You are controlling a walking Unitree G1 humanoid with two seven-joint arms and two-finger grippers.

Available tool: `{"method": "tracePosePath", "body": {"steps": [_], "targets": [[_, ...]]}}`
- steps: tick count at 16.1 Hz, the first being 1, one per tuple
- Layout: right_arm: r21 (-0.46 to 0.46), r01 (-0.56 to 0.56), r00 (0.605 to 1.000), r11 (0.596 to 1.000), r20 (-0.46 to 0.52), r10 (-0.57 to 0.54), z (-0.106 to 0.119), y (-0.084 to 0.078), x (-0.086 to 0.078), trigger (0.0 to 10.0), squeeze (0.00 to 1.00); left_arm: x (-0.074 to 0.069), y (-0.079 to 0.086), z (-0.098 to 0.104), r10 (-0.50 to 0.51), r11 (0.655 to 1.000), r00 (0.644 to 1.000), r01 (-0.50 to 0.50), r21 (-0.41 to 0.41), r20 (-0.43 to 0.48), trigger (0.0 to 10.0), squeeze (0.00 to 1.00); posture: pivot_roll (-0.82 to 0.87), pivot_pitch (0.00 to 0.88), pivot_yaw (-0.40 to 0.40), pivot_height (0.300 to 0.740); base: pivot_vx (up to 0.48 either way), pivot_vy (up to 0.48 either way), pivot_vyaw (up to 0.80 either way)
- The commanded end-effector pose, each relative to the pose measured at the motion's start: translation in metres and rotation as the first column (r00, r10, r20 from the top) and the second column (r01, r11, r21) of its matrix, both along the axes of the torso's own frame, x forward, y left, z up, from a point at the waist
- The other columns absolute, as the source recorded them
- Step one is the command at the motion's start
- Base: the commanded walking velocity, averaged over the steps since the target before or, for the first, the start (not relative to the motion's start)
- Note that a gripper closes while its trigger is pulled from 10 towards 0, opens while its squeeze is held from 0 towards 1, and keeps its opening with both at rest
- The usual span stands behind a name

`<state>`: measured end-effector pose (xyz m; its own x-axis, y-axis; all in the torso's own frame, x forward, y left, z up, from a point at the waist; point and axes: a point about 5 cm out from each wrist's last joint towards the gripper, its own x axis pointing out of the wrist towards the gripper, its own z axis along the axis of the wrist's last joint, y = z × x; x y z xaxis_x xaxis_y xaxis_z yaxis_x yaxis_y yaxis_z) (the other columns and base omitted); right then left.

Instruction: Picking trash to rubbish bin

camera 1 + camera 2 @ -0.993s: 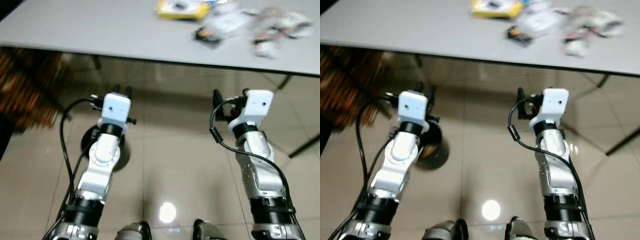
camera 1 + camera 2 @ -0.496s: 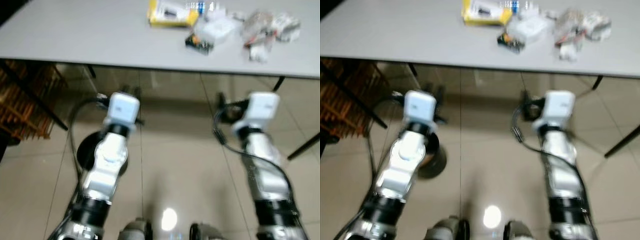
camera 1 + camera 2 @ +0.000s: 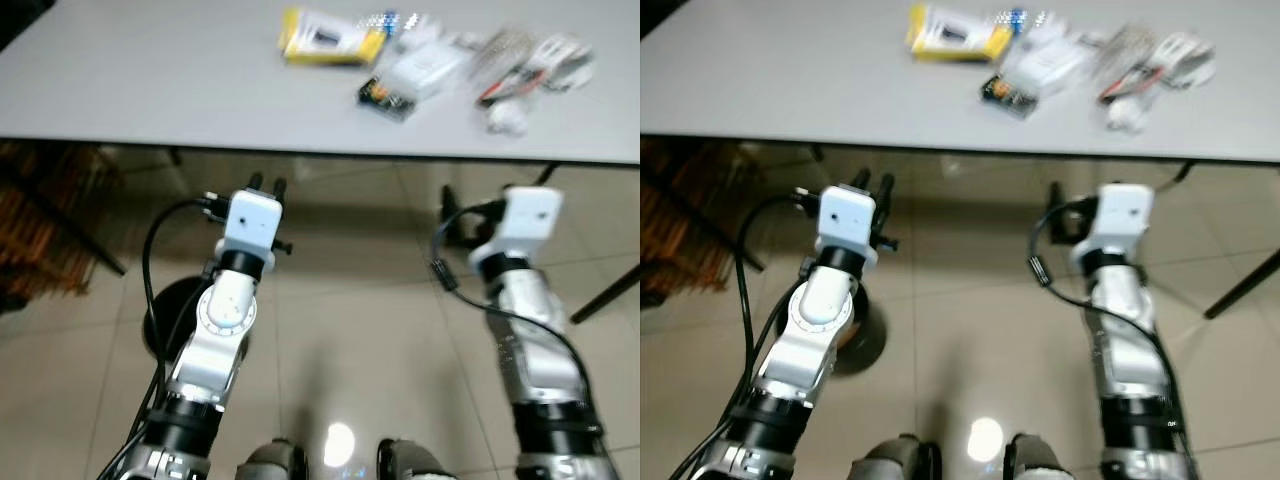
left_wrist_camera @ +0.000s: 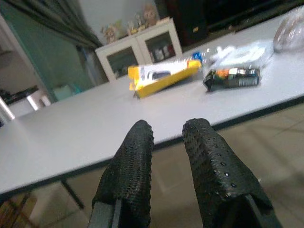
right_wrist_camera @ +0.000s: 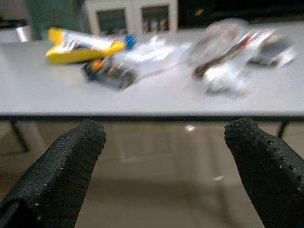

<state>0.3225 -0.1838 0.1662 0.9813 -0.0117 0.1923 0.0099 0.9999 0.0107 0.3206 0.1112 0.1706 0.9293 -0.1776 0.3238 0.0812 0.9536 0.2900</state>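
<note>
My left gripper (image 4: 167, 142) sits low centre-left in the head view, below the table edge, fingers nearly together, holding nothing. My right gripper (image 5: 164, 156), centre-right, is spread wide and empty. The grey table (image 3: 150, 90) spans the upper frame. On it, upper centre to right: a yellow package (image 3: 320, 37), a dark packet (image 3: 383, 95), clear wrappers (image 3: 530, 60). A dark round bin (image 3: 168, 312) stands at left on the floor.

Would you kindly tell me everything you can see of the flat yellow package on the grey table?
The flat yellow package lies flat on the grey table, at the robot's-left end of the litter cluster. It looks like a yellow card or plastic pack with a white and dark panel on its face; the print is unreadable. In the left wrist view one end looks slightly raised. Neither gripper touches it.
</note>
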Motion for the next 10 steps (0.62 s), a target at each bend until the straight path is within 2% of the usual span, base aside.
{"method": "tracePosePath", "body": {"steps": [1, 2, 3, 7, 10], "targets": [[0.011, -0.027, 1.000, 1.000, 0.001, 0.027, 0.0000, 0.0111, 0.0004, 10.0, 0.00, -0.0003, 0.0114, -0.0025, 0.029, 0.999, 1.000, -0.029, 0.013, -0.011, 10.0, 0.00, 0.08, 0.234, 0.093, 0.740, 0.319, 0.000, 0.00], [0.012, -0.027, 1.000, 1.000, 0.001, 0.027, 0.0000, 0.0111, 0.0005, 10.0, 0.00, -0.0002, 0.0114, -0.0025, 0.029, 1.000, 1.000, -0.029, 0.013, -0.012, 10.0, 0.00, 0.08, 0.234, 0.093, 0.740, 0.319, 0.000, 0.00], [0.031, -0.034, 0.999, 0.999, -0.010, 0.034, -0.0011, 0.0115, 0.0010, 10.0, 0.00, 0.0001, 0.0111, -0.0025, 0.029, 0.999, 1.000, -0.029, 0.014, -0.012, 10.0, 0.00, 0.08, 0.236, 0.093, 0.740, 0.341, 0.000, -0.80], [0.014, -0.033, 0.999, 0.999, -0.006, 0.033, -0.0003, 0.0115, 0.0007, 10.0, 0.00, -0.0002, 0.0107, -0.0023, 0.028, 1.000, 1.000, -0.028, 0.013, -0.012, 10.0, 0.00, 0.08, 0.236, 0.094, 0.740, 0.340, 0.000, -0.80], [0.013, -0.030, 1.000, 0.999, 0.000, 0.030, 0.0003, 0.0118, 0.0004, 10.0, 0.00, -0.0003, 0.0106, -0.0024, 0.028, 1.000, 1.000, -0.028, 0.012, -0.012, 10.0, 0.00, 0.08, 0.233, 0.093, 0.740, 0.341, 0.000, -0.31]]}}
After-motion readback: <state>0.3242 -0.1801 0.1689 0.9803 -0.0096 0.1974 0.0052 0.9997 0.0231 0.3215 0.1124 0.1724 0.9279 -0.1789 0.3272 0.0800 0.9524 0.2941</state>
